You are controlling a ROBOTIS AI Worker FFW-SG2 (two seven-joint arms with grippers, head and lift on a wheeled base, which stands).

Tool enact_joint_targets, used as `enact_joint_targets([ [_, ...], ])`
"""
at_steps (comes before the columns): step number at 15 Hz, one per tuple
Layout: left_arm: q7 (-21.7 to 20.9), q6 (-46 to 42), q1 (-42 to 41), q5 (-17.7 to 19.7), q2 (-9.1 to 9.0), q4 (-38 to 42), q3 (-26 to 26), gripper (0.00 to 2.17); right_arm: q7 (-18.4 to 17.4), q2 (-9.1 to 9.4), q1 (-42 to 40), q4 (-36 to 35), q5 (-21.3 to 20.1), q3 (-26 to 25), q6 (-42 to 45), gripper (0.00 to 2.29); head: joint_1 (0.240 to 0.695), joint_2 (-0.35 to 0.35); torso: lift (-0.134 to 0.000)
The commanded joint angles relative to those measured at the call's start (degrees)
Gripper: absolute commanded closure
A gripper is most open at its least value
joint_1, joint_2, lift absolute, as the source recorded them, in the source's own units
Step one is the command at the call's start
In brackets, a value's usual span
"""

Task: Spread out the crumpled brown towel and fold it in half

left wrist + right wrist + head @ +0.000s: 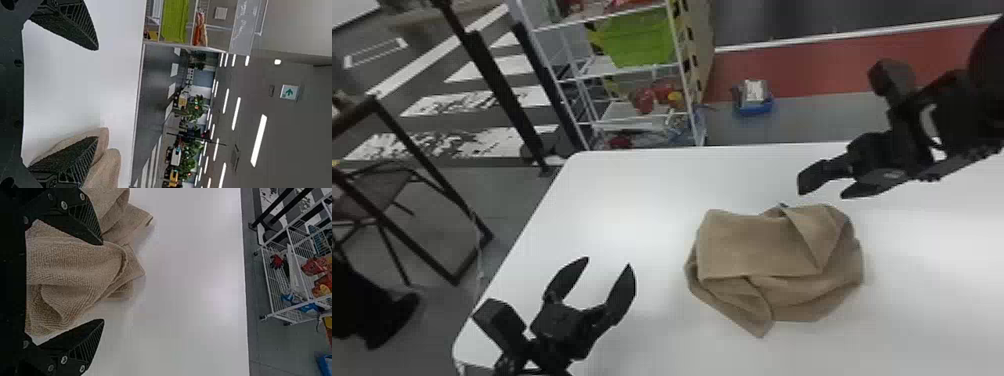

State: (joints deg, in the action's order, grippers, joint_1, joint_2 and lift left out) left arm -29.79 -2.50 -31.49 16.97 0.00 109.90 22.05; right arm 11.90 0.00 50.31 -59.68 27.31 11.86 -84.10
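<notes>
Fingers of your left gripper (607,262), at 9 o'clock from the brown towel (757,250), and right gripper (821,194), at 1 o'clock, are spread and empty, probably for grasping from 2 sides. The towel lies crumpled on the tabletop (632,200).

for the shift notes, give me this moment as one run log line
towel: crumpled on table | left end effector: open, empty | right end effector: open, empty
</notes>
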Motion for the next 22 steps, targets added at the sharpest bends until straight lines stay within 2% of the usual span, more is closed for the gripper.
enact_joint_targets([
  [1, 0.08, 0.0, 0.12, 0.0, -0.15, 0.05, 0.1, 0.07, 0.4, 0.05, 0.58, 2.63, 0.28, 0.45, 5.39, 0.21, 0.695, 0.336, -0.134],
  [5, 0.08, 0.18, 0.38, 0.0, -0.15, 0.31, 0.19, 0.07, 0.66, 0.05, 1.02, 4.39, 1.51, 2.82, 5.91, 0.21, 0.695, 0.334, -0.134],
  [8, 0.08, 0.18, 0.38, 0.0, -0.15, 0.23, 0.28, 0.07, 1.19, 0.05, -0.48, 3.69, 5.38, 6.16, 5.21, 0.21, 0.695, 0.347, -0.134],
  [10, 0.08, 0.0, 0.38, 0.08, -0.15, 0.14, 0.28, 0.07, 1.19, 0.05, -0.56, 3.69, 6.35, 8.01, 5.21, 0.21, 0.695, 0.35, -0.134],
  [12, 0.08, 0.0, 0.38, 0.08, -0.15, 0.14, 0.28, 0.07, 2.16, 0.05, -1.35, 3.51, 6.44, 9.41, 5.56, 0.22, 0.695, 0.35, -0.134],
  [14, 0.08, 0.18, 0.38, 0.17, -0.15, 0.05, 0.36, 0.07, 2.16, 0.05, -1.35, 3.34, 6.17, 9.85, 6.62, 0.34, 0.695, 0.35, -0.134],
  [16, -0.01, 0.0, 0.29, 0.26, -0.15, -0.04, 0.54, 0.07, 2.16, 0.05, -1.35, 3.34, 5.2, 10.12, 6.62, 0.65, 0.695, 0.35, -0.134],
  [18, -0.01, 0.0, 0.2, 0.26, -0.15, -0.13, 0.54, 0.07, 2.25, 0.05, -1.53, 2.81, 4.33, 10.56, 6.09, 1.3, 0.695, 0.35, -0.134],
  [20, -0.01, 0.0, 0.2, 0.35, -0.15, -0.13, 0.54, 0.07, 2.16, 0.05, -3.38, -0.35, 2.48, 10.03, 6.09, 1.47, 0.695, 0.35, -0.134],
  [21, -0.01, 0.0, 0.12, 0.44, -0.15, -0.21, 0.63, 0.07, 2.07, 0.05, -4.69, -3.17, 2.22, 8.97, 5.56, 1.68, 0.695, 0.35, -0.134],
  [22, -0.01, 0.18, 0.12, 0.52, -0.15, -0.21, 0.63, 0.07, 2.16, 0.05, -5.84, -5.45, 2.22, 7.92, 3.98, 1.68, 0.695, 0.35, -0.134],
])
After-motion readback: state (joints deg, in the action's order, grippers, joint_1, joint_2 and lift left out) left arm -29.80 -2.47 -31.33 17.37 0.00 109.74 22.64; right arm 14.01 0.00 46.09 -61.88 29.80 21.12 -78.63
